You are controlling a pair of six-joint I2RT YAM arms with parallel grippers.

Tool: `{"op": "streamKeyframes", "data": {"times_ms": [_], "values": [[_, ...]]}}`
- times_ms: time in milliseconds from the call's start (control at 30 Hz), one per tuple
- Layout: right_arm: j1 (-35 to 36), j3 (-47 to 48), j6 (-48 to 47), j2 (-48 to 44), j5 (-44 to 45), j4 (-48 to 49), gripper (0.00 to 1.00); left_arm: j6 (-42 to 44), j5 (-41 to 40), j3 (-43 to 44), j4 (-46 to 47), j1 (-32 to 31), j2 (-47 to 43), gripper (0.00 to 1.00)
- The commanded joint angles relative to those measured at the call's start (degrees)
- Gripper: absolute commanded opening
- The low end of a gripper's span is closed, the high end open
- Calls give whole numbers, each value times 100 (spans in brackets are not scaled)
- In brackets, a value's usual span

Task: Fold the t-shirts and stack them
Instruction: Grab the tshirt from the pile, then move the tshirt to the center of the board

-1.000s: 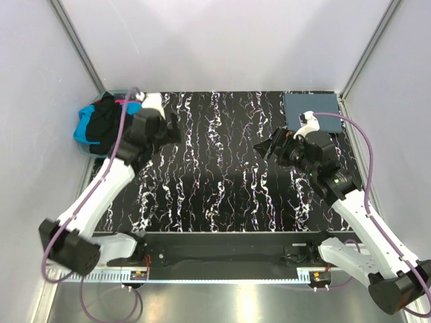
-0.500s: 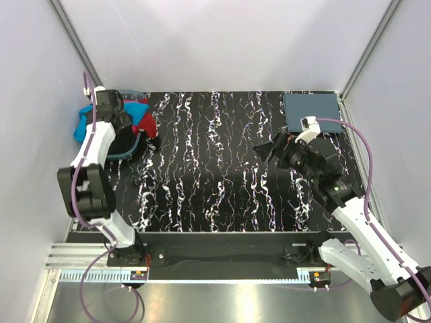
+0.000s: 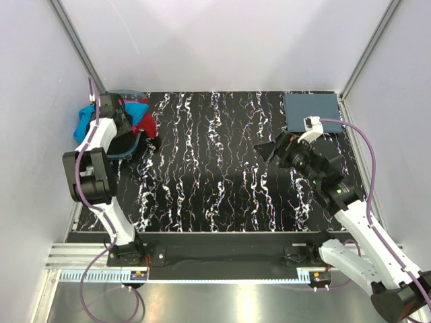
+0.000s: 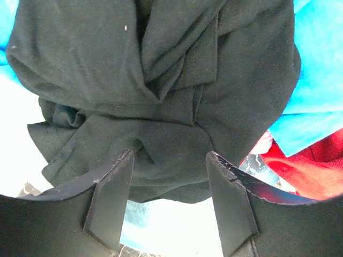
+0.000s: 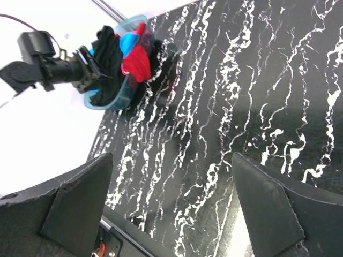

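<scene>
Left tool (image 4: pixel 170 160) is spread wide over the black shirt (image 4: pixel 161 69), w/ crumpled cloth showing btw. its 2 fingers; if they touch it, I cannot tell. Black shirt lies on top of the heap in the tub (image 3: pixel 129 153) at the far-left desk (image 3: pixel 215 175) corner, w/ cyan shirt (image 4: pixel 321 80) and red shirt (image 4: pixel 313 168) under and beside it. Right tool (image 5: pixel 171 160) is spread also, holding nothing, above the desk's right half. 1 grey pad (image 3: pixel 311 109) lies flat at the far-right corner, well apart from the tub.
</scene>
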Motion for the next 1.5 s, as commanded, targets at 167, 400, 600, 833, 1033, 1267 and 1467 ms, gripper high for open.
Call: {"op": "streamKeyframes", "data": {"times_ms": [167, 400, 600, 833, 1033, 1267, 1467], "values": [[19, 165, 281, -334, -71, 243, 100, 195, 285, 451, -59, 20, 263, 4], [19, 384, 88, -1, -159, 217, 100, 547, -559, 1304, -552, -762, -915, 0], [19, 402, 105, 219, -141, 182, 100, 776, -112, 1743, -201, -1483, -1996, 0], [19, 420, 210, 518, -89, 164, 100, 50, 1407, 2184, 738, -1844, -3182, 0], [10, 560, 193, 466, 158, 24, 100, -1033, 3752, 1874, 1751, -1923, -3650, 0], [10, 570, 254, 246, 403, -117, 100, -2290, 4441, 1630, 3505, -1932, -4036, 0], [19, 472, 526, -9, 675, -432, 100, -3232, 4775, 200, 3931, -1932, -4290, 0]]}}
